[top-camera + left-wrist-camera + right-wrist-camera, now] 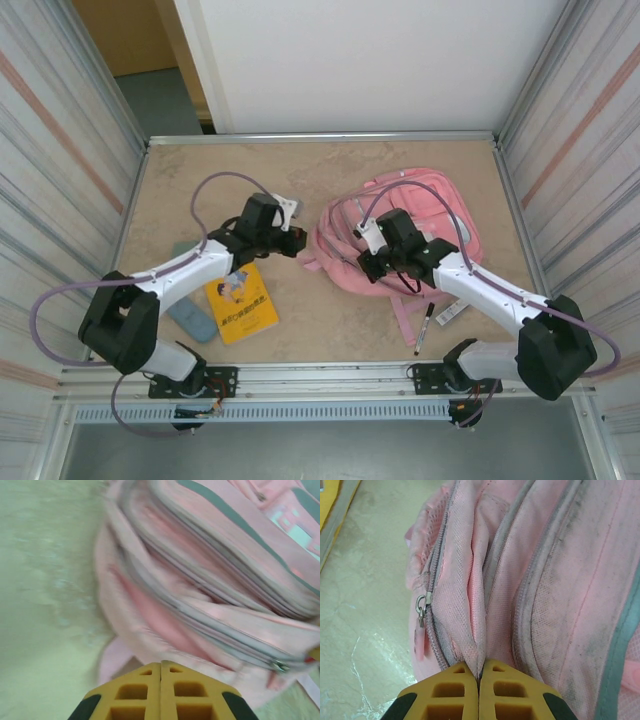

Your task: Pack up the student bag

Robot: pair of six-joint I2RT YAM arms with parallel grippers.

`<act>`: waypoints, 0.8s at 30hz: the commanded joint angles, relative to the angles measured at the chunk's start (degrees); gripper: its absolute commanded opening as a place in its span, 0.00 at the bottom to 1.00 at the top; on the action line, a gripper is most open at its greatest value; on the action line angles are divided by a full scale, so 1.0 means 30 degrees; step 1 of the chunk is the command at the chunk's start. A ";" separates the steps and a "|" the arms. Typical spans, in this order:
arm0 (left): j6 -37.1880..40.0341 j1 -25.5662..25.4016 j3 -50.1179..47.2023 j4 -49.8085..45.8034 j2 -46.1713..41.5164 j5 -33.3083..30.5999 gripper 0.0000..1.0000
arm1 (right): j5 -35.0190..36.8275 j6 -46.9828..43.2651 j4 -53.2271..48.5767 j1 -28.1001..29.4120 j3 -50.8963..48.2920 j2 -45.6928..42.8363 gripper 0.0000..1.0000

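Observation:
The student bag (pixel 425 205) is a large pink backpack lying on the right half of the table. In the right wrist view its grey zip lines and a metal zip pull (pixel 420 609) run up the pink fabric (pixel 550 580). My right gripper (pixel 479 673) is shut on a fold of that fabric beside the zip, at the bag's left near side (pixel 364 266). My left gripper (pixel 160 666) is shut with nothing between its yellow fingers. It hangs just left of the bag (pixel 296 241), which looks blurred ahead of it (pixel 200 575).
A yellow book (pixel 240 303) lies under the left arm, with a grey-blue case (pixel 192 320) beside it. A pen (pixel 424 328) and a small white and black item (pixel 451 312) lie near the front right, by a pink strap (pixel 404 322). Metal rails ring the table.

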 commanded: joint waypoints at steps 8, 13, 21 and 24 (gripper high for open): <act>0.0460 -0.1198 -0.1688 0.3488 -0.0400 0.7815 0.37 | -0.2467 -0.4247 0.1521 0.0015 0.1429 -0.0093 0.00; 0.0316 -0.2639 -0.1270 0.2455 -0.0339 0.5101 0.45 | -0.2842 -0.4172 0.1782 0.0052 0.1022 -0.0417 0.00; -0.0593 -0.4639 0.0258 -0.0409 0.0949 -0.1364 0.39 | -0.2654 -0.3433 0.1608 0.0092 0.1167 -0.0510 0.00; -0.0945 -0.4929 0.0140 -0.0635 0.0811 -0.3180 0.36 | -0.3192 -0.3399 0.1600 0.0124 0.1309 -0.0460 0.00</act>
